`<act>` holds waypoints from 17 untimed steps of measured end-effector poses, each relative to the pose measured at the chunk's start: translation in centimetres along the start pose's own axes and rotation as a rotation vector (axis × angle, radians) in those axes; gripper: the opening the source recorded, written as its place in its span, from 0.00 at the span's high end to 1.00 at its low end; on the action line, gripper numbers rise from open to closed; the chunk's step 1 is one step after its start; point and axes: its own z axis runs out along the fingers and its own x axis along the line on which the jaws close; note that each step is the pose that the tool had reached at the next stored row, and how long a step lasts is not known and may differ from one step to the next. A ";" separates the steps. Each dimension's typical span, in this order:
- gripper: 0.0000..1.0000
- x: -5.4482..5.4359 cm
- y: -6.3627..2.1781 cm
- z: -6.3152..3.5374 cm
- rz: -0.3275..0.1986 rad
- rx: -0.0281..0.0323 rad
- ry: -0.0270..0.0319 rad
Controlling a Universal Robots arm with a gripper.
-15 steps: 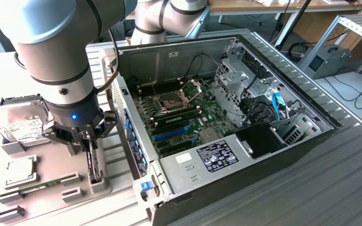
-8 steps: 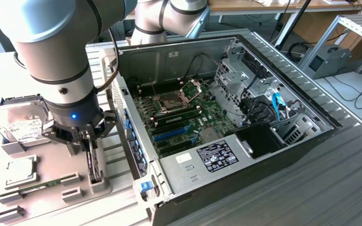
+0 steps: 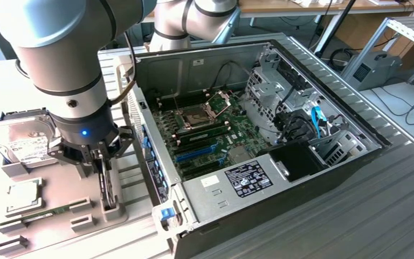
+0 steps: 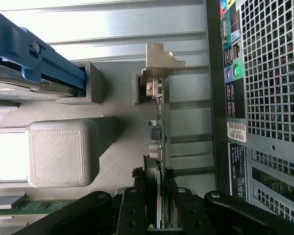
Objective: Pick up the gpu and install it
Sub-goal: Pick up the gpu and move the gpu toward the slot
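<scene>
In the exterior view, the gripper (image 3: 99, 164) stands straight down over the grey holder (image 3: 112, 210) on the desk (image 3: 56, 237), at about 9 o'clock from the open computer case (image 3: 214, 199). The gpu (image 3: 108, 186) stands on edge in that holder, and the fingers look closed on its upper part, one on each face. To lift it well, the arm should pull straight up along the holder's slot, since any sideways lean could bind the card against the holder walls. The grip should also stay square so the card's lower edge can later meet the blue slot (image 3: 196, 152) on the motherboard (image 3: 214, 135), at about 3 o'clock from the gripper. From here the gpu reads as a thin dark slab seen edge-on. A silver hard drive (image 3: 23, 143) lies at 10 o'clock from the gripper.

In the wrist view, the fingers (image 4: 132, 205) press against both sides of the gpu (image 4: 159, 147), near the round fan housing. Clamping on the fan itself could be a risk, so a hold on the board and shroud seems safer. The card runs away from the camera as a narrow edge of board with small parts on it. It ends in a silver bracket (image 4: 159, 61) with a bent tab, seated beside a grey holder post (image 4: 137, 88). The case's perforated rear panel (image 4: 274, 73) stands just beside it.
</scene>
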 end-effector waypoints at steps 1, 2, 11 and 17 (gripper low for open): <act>0.74 0.0 0.00 -0.02 0.000 0.0001 0.0001; 0.74 0.0 0.01 -0.24 0.000 -0.0001 0.0001; 0.74 -0.1 0.07 -2.78 0.000 -0.0075 0.0005; 0.74 -0.1 0.09 -3.41 0.000 -0.0106 0.0008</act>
